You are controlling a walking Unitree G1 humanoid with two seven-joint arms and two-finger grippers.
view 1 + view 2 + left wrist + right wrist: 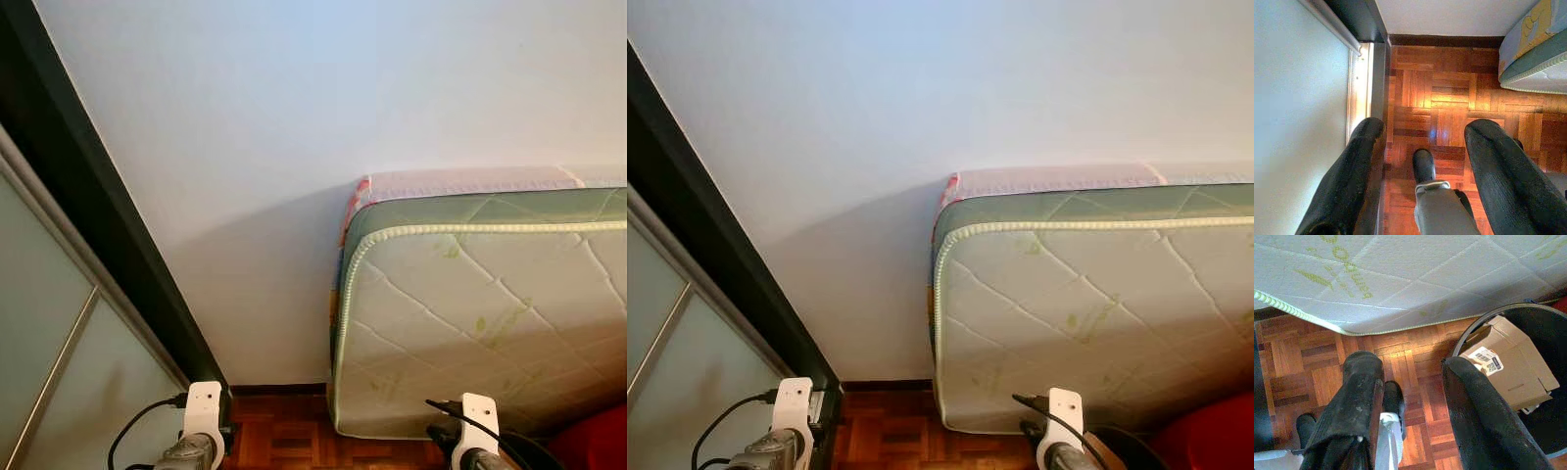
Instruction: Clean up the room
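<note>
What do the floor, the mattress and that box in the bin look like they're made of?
The floor looks like glossy wood parquet: small reddish-brown blocks in a basket pattern, reflecting light. The mattress seems covered in quilted cream fabric with green leaf prints and corded piping at the edge. The box looks like plain brown cardboard with a printed label, lying in a dark bin, probably plastic.

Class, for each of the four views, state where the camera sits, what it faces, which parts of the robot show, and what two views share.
Left eye view: head camera, facing the white wall and the mattress; both wrists show at its lower edge.
Right eye view: same head, same scene.
Left wrist view: looks down past the open left gripper at parquet floor.
Right wrist view: looks down past the open right gripper at a black bin holding a cardboard box.
Shared: mattress and parquet floor.
</note>
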